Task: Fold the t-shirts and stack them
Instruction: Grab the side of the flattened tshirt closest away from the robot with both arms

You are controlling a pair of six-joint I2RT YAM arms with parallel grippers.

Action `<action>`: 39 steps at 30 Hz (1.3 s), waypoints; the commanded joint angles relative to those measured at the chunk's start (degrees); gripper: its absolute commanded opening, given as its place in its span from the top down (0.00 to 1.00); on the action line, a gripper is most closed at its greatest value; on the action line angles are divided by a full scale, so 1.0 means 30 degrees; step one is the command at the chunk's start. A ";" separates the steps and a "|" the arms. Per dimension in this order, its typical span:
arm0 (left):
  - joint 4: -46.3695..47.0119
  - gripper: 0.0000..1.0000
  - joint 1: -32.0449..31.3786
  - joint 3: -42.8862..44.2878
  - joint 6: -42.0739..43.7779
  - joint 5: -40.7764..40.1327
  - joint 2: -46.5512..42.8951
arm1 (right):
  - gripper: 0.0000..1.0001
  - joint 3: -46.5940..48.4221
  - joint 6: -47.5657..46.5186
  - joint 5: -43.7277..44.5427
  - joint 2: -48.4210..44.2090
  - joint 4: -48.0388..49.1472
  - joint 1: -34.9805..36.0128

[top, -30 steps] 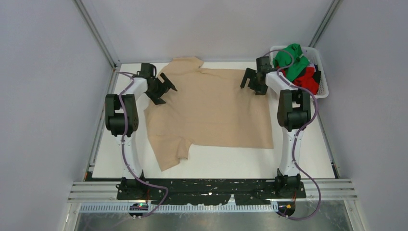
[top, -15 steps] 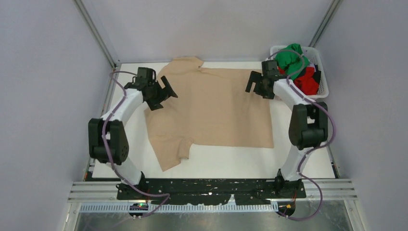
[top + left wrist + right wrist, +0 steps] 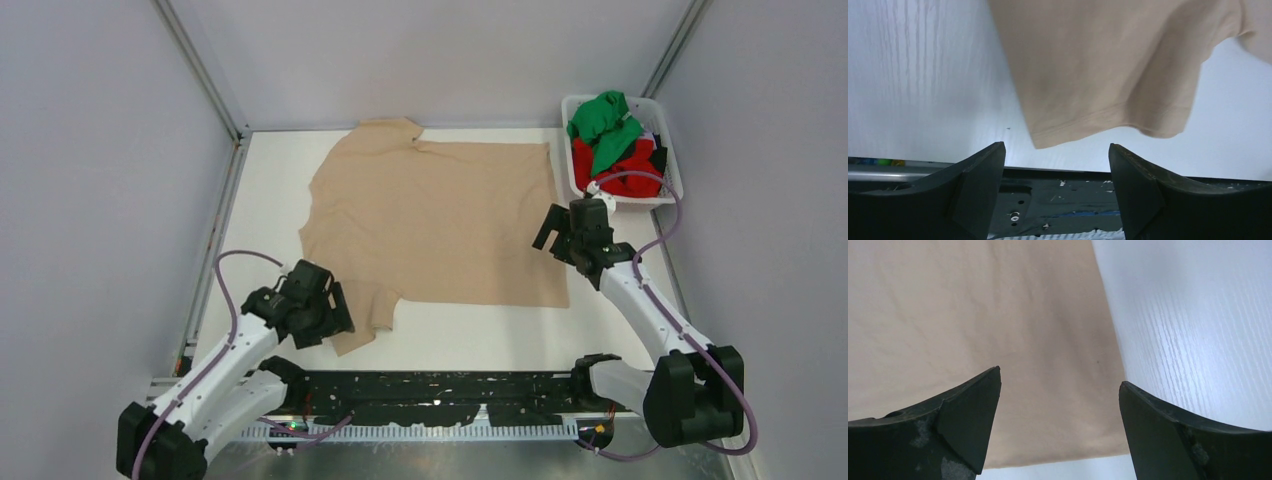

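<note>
Top external view shows the beige t-shirt [image 3: 430, 215] lying flat and spread out in the middle of the white table [image 3: 265, 200]. One short sleeve points to 11 o'clock and the other to 7 o'clock. Its straight bottom edge is at 3 o'clock.

The left gripper [image 3: 338, 312] sits low at 7 o'clock, just beside the near sleeve. In the left wrist view, the left gripper [image 3: 1055, 150] has its two fingers spread wide with nothing between them. The sleeve end lies a little ahead of them.

The right gripper [image 3: 552, 238] is at 3 o'clock, over the shirt's bottom edge. In the right wrist view, the right gripper [image 3: 1059, 380] is also spread wide and holds nothing.

The white basket [image 3: 668, 160] stands at 2 o'clock. A green t-shirt [image 3: 600, 115] lies bunched on a red t-shirt [image 3: 632, 165] inside it.
</note>
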 commanded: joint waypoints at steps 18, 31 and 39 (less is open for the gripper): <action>0.2131 0.48 -0.1278 -0.2610 -0.1218 0.0492 0.0339 | 0.05 -0.1582 0.0386 0.1944 -0.2312 0.0966 -0.0142; 0.3493 0.84 -0.1637 -0.1520 0.0322 0.1000 0.4588 | 0.05 -0.1593 -0.0076 0.1883 -0.1959 0.0920 -0.0459; 0.2677 1.00 -0.1626 -0.1620 0.0929 0.1435 0.4068 | 0.05 -0.2165 0.1668 0.2660 -0.3356 -0.1503 -0.1026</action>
